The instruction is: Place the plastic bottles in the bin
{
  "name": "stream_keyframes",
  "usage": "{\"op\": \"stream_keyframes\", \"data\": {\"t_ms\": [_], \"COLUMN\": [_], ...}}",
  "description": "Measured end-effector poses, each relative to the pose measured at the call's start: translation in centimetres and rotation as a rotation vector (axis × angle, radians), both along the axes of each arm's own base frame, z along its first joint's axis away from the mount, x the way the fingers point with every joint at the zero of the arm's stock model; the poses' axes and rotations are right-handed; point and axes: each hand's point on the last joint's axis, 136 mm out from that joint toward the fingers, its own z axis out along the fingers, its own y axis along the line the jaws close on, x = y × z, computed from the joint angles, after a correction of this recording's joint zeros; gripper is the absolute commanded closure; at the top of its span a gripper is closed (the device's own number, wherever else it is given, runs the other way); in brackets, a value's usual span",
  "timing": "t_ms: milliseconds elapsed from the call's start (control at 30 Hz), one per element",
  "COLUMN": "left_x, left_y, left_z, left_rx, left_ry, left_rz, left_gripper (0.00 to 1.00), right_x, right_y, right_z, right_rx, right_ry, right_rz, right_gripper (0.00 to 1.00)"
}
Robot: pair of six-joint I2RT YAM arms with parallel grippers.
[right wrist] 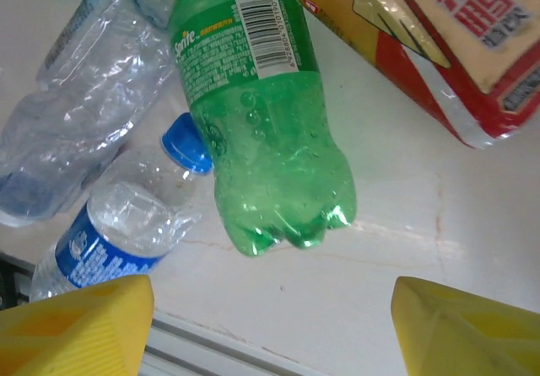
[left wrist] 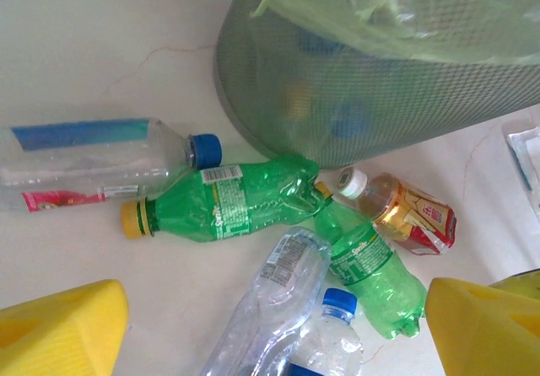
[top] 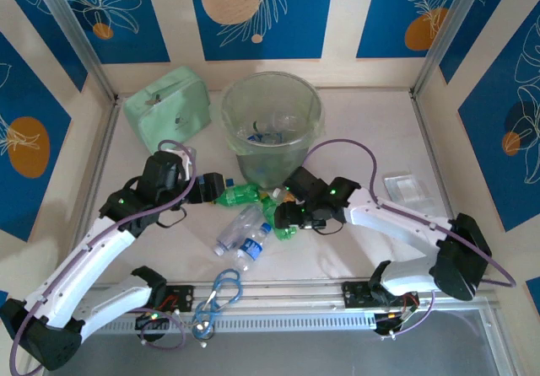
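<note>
White tabletop (top: 354, 258) carries the bin (top: 253, 161), a mesh-walled bucket lined with a pale-green bag. It stands upright at the back centre with several bottles already inside, and a mint zip case (top: 169, 106) lies just to its left. The left gripper (left wrist: 270, 342) hovers over the heap at the bin's foot, its yellow fingers (left wrist: 59, 334) spread wide with nothing between them. The right gripper (right wrist: 270, 325) is likewise spread wide and empty, poised above the base of a green Sprite bottle (right wrist: 261, 123). 6 plastic bottles (left wrist: 228, 203) lie loose on the table at the foot of the bin: 2 green, 3 clear and 1 amber bottle (left wrist: 401, 212) with a red label. A looped blue cord (top: 221, 296) rests near the front rail.
</note>
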Motion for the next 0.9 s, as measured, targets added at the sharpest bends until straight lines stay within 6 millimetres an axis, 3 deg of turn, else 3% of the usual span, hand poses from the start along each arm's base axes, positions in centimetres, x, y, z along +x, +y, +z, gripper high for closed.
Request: {"op": "stream_keyframes", "data": {"t_ms": [233, 600, 733, 900], "left_x": [-0.2, -0.1, 0.0, 0.2], "left_y": [-0.1, -0.5, -0.6, -0.7], "left_z": [-1.6, -2.9, -3.2, -3.3], "left_rx": [-0.025, -0.049, -0.051, -0.061], "left_ry": [0.049, 0.091, 0.1, 0.098], "left_rz": [0.02, 0.017, 0.015, 0.013], "left_gripper": [0.13, 0.15, 0.15, 0.15], "right_x": [-0.3, 0.7, 0.7, 0.7], "right_y": [1.1, 1.6, 1.0, 0.8], "right_z": [-3.5, -4.8, -6.0, -6.1], "right_rx": [-0.085, -0.144, -0.181, -0.188], "right_ry": [0.074, 0.109, 0.141, 0.154], "right_rz": [0.005, -0.024, -0.043, -0.05], "right_gripper": [0.28, 0.23, 0.27, 0.36]}}
